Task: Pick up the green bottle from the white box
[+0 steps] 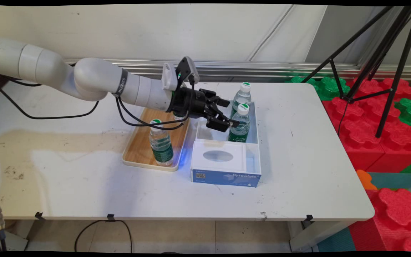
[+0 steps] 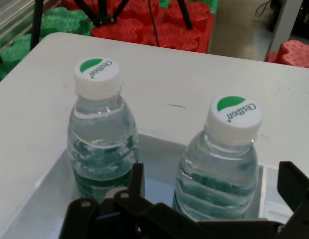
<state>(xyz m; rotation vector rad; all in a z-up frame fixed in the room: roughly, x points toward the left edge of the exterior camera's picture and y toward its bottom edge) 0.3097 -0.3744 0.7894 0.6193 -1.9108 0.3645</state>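
1. White table [image 1: 298,171] fills the scene, its top scuffed and stained brown toward the left, with a pale wall and a metal rail behind it.
2. Red and green foam blocks [image 1: 376,117] are stacked to the right of the table, and a black tripod [image 1: 387,71] stands on them.
3. Reaching in from the left, the white arm [image 1: 95,78] stretches across the table with black cables looping beneath it.
4. Its black gripper [image 1: 227,114] hangs over the far half of a white open box [image 1: 253,160], fingers spread wide and holding nothing.
5. Two clear water bottles with white-and-green caps stand upright in that far half of the box: the nearer bottle [image 1: 240,125] sits just off the fingertips, and the farther bottle [image 1: 242,94] stands close behind it.
6. From the hand view, the nearer bottle [image 2: 224,159] lies between the parted fingers [image 2: 294,186], while the other [image 2: 100,134] stands to its left; whether a finger touches either bottle cannot be told.
7. A white tissue box [image 1: 219,155] with an oval opening occupies the near half of the open box, whose blue front is lettered "ByteStyle".
8. Just left of the box, a wooden-floored tray [image 1: 137,150] with a cream rim holds a third bottle [image 1: 161,142], upright near its front edge.
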